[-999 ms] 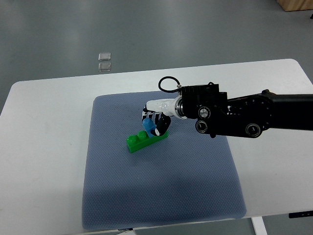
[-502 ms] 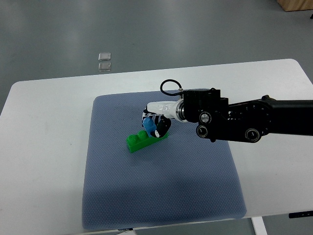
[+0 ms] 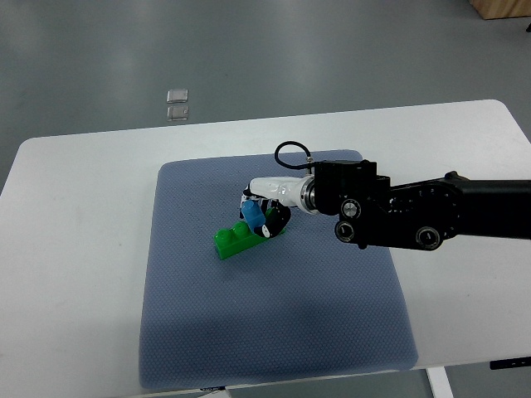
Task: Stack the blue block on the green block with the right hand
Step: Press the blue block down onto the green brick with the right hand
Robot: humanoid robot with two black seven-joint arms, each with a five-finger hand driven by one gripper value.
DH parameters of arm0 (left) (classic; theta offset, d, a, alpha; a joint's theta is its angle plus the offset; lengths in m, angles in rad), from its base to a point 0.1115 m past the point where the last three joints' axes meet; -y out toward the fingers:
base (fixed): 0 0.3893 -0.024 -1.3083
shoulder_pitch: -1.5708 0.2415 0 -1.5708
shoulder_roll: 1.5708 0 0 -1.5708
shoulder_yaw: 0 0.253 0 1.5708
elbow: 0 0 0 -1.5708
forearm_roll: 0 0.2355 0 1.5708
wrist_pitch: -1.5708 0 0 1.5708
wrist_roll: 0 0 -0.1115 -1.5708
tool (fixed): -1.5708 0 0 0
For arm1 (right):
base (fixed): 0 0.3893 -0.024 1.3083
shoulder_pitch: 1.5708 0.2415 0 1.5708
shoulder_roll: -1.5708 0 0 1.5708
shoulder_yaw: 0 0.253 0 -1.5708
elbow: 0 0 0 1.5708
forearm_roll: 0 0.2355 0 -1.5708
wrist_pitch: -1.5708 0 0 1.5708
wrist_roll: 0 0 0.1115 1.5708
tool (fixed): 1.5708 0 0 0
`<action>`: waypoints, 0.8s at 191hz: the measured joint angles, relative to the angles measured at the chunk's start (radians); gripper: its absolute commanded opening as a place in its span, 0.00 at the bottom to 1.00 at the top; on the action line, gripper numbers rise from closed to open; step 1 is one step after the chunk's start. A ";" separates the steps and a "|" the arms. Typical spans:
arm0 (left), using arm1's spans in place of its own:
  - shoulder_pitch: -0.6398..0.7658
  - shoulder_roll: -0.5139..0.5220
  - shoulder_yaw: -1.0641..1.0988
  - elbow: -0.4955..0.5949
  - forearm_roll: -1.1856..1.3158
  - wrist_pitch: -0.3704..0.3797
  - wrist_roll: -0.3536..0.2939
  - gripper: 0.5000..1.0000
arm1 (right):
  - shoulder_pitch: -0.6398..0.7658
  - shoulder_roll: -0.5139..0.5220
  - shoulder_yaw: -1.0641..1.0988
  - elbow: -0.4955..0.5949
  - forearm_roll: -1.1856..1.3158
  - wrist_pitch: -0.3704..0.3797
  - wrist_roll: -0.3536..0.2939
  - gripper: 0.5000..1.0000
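A green block (image 3: 235, 240) lies tilted on the blue-grey mat (image 3: 249, 332), near the mat's middle. A small blue block (image 3: 252, 215) is in my right hand (image 3: 261, 214), whose fingers are curled around it. The blue block sits right over the green block's right half; whether it touches is hard to tell. The right arm (image 3: 415, 217) comes in from the right edge. The hand hides the right end of the green block.
The mat lies on a white table (image 3: 75, 249). Two small clear squares (image 3: 177, 104) lie on the grey floor beyond the table's far edge. A wooden corner (image 3: 502, 8) shows at the top right.
The right arm and hand have moved slightly down in the picture, bringing the blue block lower over the green block. The green block has not moved.
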 measured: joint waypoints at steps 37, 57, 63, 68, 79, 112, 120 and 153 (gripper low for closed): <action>0.000 0.000 0.000 0.000 0.000 0.000 0.000 1.00 | -0.012 0.009 0.000 -0.012 -0.003 -0.026 0.010 0.27; 0.000 0.000 0.000 0.000 0.000 0.000 0.000 1.00 | -0.017 0.011 0.002 -0.014 -0.011 -0.034 0.012 0.28; 0.000 0.000 0.000 0.000 0.000 0.000 0.000 1.00 | -0.020 0.012 0.003 -0.015 -0.013 -0.038 0.013 0.28; 0.000 0.000 0.000 0.000 0.000 0.000 0.000 1.00 | -0.022 0.012 0.003 -0.015 -0.013 -0.040 0.013 0.28; 0.000 0.000 0.000 0.000 0.000 0.000 0.000 1.00 | -0.024 0.012 0.004 -0.016 -0.014 -0.045 0.014 0.28; 0.000 0.000 0.000 0.000 0.000 0.000 0.000 1.00 | -0.032 0.012 0.004 -0.021 -0.014 -0.048 0.020 0.29; 0.000 0.000 0.000 0.000 0.000 0.000 0.000 1.00 | -0.033 0.012 0.004 -0.023 -0.014 -0.048 0.022 0.29; 0.000 0.000 0.000 0.000 0.000 0.000 0.000 1.00 | -0.044 0.012 0.005 -0.029 -0.020 -0.049 0.031 0.29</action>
